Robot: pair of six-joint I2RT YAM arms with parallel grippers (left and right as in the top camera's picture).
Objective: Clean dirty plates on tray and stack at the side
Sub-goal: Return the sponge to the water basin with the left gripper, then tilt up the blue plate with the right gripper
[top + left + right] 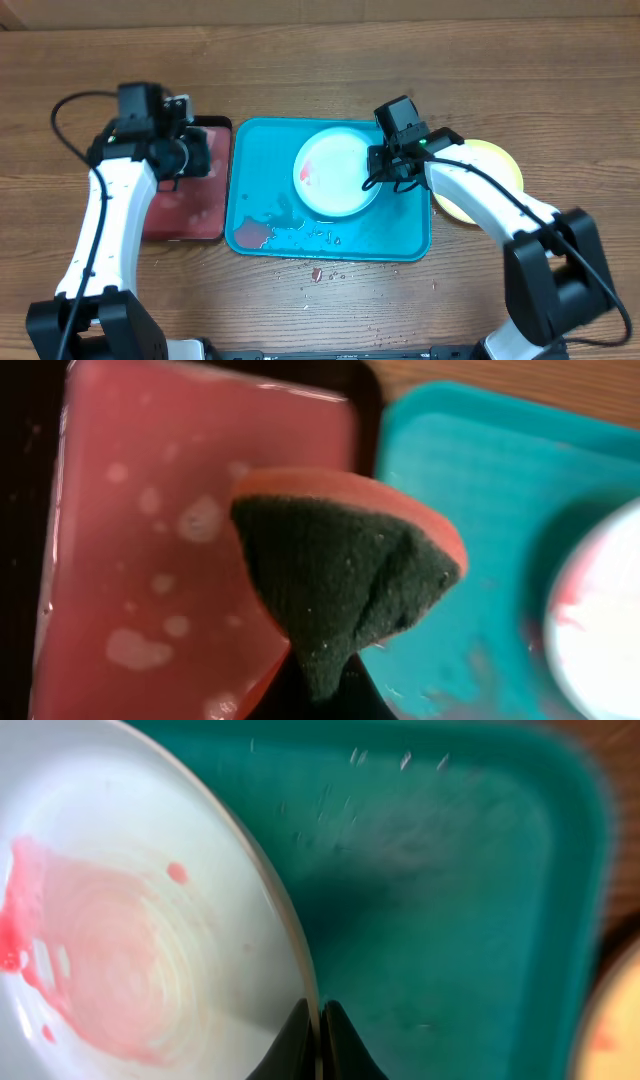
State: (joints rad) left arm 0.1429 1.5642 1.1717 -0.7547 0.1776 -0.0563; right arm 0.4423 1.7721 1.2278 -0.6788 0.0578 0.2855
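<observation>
- One white plate [335,180], smeared red left of its centre, is held above the single turquoise tray [258,160], right of middle.
- Right hand [385,168]: fingers pinched tight on that plate's right rim.
- One lime-green plate [497,165] sits on the bench [320,60], just right of the tray.
- Left hand [192,155] clamps one sponge [340,575] above one reddish tray [180,215].

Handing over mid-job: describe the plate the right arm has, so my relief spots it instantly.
Find the big turquoise tray mid-table. Held above its middle is a round plate, its rim pinched by the right end effector. Unlike the lime-green plate off the tray, it is white with a pink-red smear.
</observation>
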